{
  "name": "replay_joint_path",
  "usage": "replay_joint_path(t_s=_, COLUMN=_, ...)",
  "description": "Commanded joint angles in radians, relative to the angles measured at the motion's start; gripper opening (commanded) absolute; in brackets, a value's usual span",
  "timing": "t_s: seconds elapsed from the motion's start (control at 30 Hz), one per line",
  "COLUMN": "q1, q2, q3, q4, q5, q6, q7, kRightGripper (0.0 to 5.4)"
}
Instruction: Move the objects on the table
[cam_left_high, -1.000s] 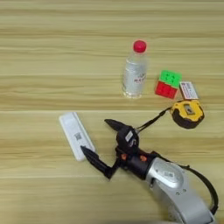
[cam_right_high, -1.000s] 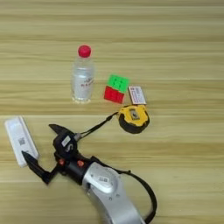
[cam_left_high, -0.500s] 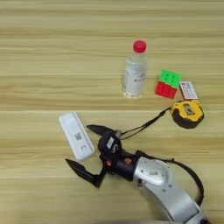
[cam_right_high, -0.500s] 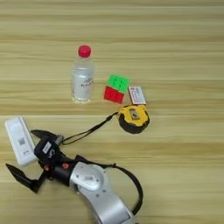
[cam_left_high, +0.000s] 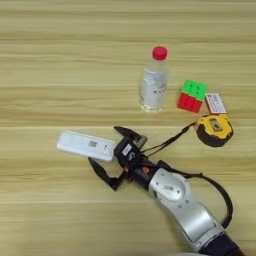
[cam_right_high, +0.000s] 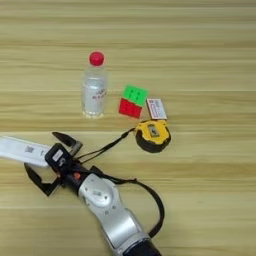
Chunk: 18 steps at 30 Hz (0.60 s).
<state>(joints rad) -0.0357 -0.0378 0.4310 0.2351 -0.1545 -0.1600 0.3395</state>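
Remote (cam_left_high: 86, 146) turned since 0.5 s ago: was steeply angled, now near crosswise, low on table's (cam_left_high: 45, 70) left. Gripper (cam_left_high: 111, 155) at its right end, 2 fingers spread wide, gripping nothing. Reads as push. Tape measure (cam_left_high: 213, 129), cube (cam_left_high: 192, 95), box (cam_left_high: 216, 103) unmoved.
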Motion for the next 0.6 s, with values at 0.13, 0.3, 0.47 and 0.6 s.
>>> replay_joint_path(t_s=0.13, q1=-0.044, q2=0.003, q3=-0.074, q4=-0.028, q5=0.072, q6=0.017, q7=0.024, kRightGripper=5.38)
replay_joint_path(t_s=0.3, q1=-0.061, q2=-0.019, q3=-0.086, q4=-0.028, q5=0.151, q6=0.053, q7=0.148, kRightGripper=5.38)
replay_joint_path(t_s=0.47, q1=-0.101, q2=-0.051, q3=-0.138, q4=-0.028, q5=0.209, q6=0.083, q7=0.22, kRightGripper=5.38)
replay_joint_path(t_s=0.6, q1=-0.108, q2=-0.061, q3=-0.151, q4=-0.04, q5=0.214, q6=0.085, q7=0.241, kRightGripper=5.38)
